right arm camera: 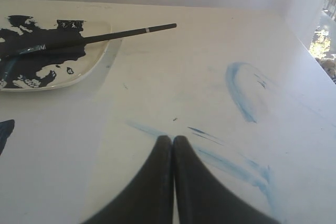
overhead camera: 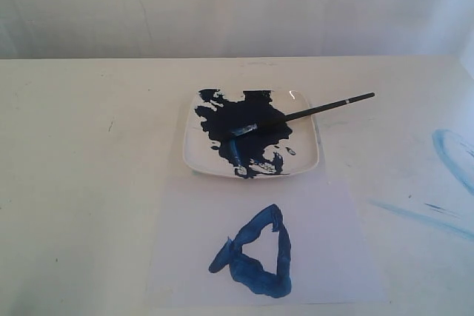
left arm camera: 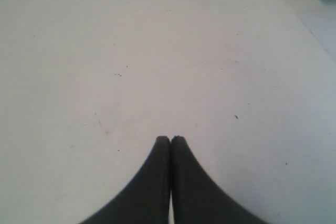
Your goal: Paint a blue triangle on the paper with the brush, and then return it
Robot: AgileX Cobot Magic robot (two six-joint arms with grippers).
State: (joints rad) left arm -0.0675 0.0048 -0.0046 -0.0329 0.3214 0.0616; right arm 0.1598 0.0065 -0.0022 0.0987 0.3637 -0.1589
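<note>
A thick dark-blue triangle (overhead camera: 257, 255) is painted on the paper (overhead camera: 326, 242), which lies in front of the plate. The black-handled brush (overhead camera: 311, 112) rests across the square white plate (overhead camera: 305, 160), its blue tip in the navy paint and its handle sticking out past the plate's right edge. The right wrist view shows the same brush (right arm camera: 113, 36) on the plate (right arm camera: 97, 59). My right gripper (right arm camera: 172, 139) is shut and empty over the table, away from the brush. My left gripper (left arm camera: 170, 140) is shut and empty over bare table. Neither arm appears in the exterior view.
A navy paint splash (overhead camera: 241, 127) covers much of the plate. Faint light-blue streaks (overhead camera: 452, 155) mark the table at the right, also seen as streaks (right arm camera: 239, 90) beyond my right gripper. The table's far right edge (right arm camera: 307, 51) is near.
</note>
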